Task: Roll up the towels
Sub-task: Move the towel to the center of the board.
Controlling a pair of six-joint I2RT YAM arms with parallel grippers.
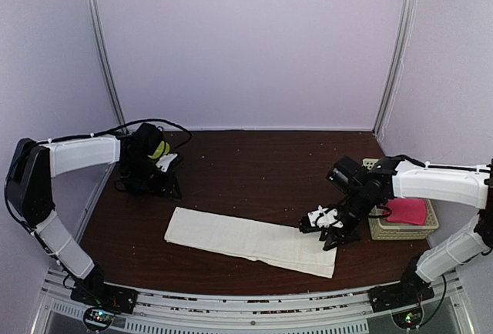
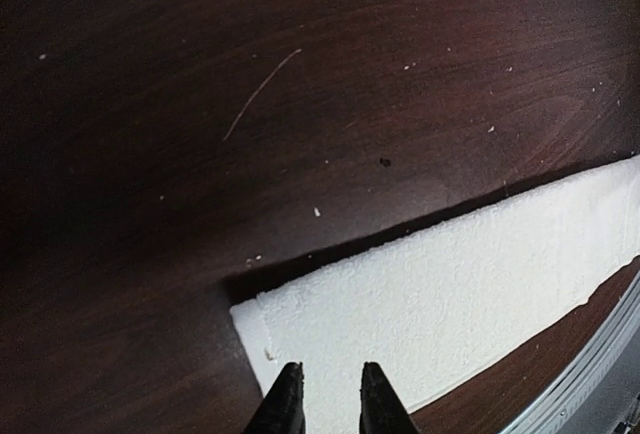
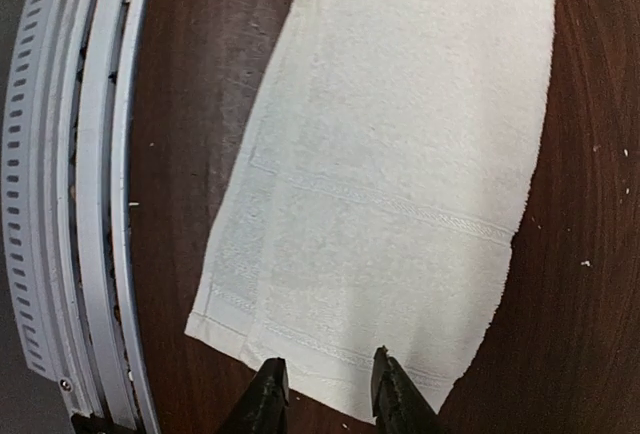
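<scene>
Cream towel (image 1: 250,242) lay flat on the dark table (image 1: 254,168) as a long narrow strip, running from left to right near the front edge. It appeared to be doubled lengthwise, since one layer showed past the other at the right end. That layout probably served the rolling, giving a short end to start from and a straight run ahead. The pink towel (image 1: 407,211) sat neatly rolled or folded in the basket (image 1: 400,235) at the far right, apparently already done. The left gripper (image 2: 323,369) hung above the strip's left corner with its fingers a little apart and nothing between them. The right gripper (image 3: 327,366) was poised over the right short edge, its fingers likewise parted and empty. With one arm at each end and neither gripping, no roll had yet been started.
</scene>
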